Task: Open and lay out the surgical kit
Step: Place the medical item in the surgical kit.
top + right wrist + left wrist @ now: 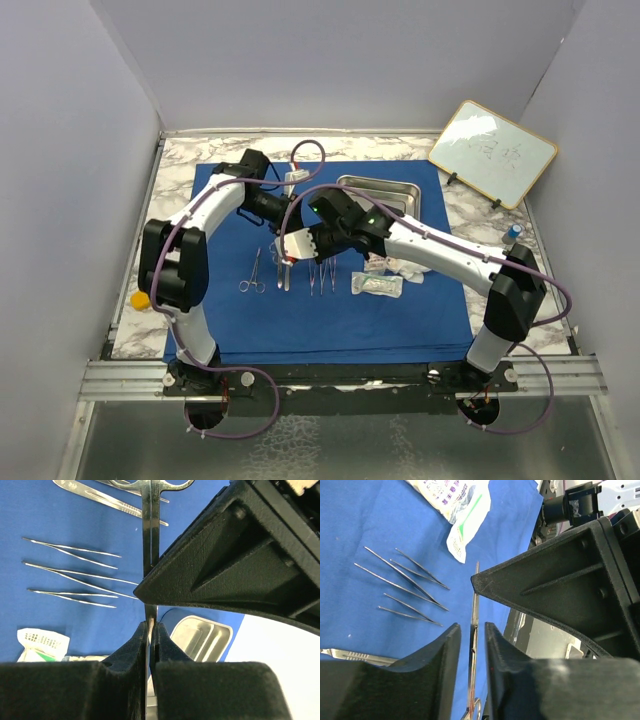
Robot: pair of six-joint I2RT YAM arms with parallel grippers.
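The royal-blue wrap [330, 315] lies spread open on the table, with the steel tray [378, 190] at its back. Both grippers meet over the middle of the cloth. My right gripper [150, 625] is shut on the blade end of steel scissors [150, 540], whose ring handles point away from it. My left gripper [472, 626] is open, and its fingers straddle the same scissors [474, 605] with a small gap on each side. Tweezers [405, 580] lie in a row on the cloth. Forceps [252, 272] and a scalpel [110, 497] lie beside them.
White gauze packets [377, 284] lie right of the tools. A wood-framed whiteboard [492, 152] leans at the back right. A small yellow block [141, 298] sits at the left table edge. Grey walls close in three sides.
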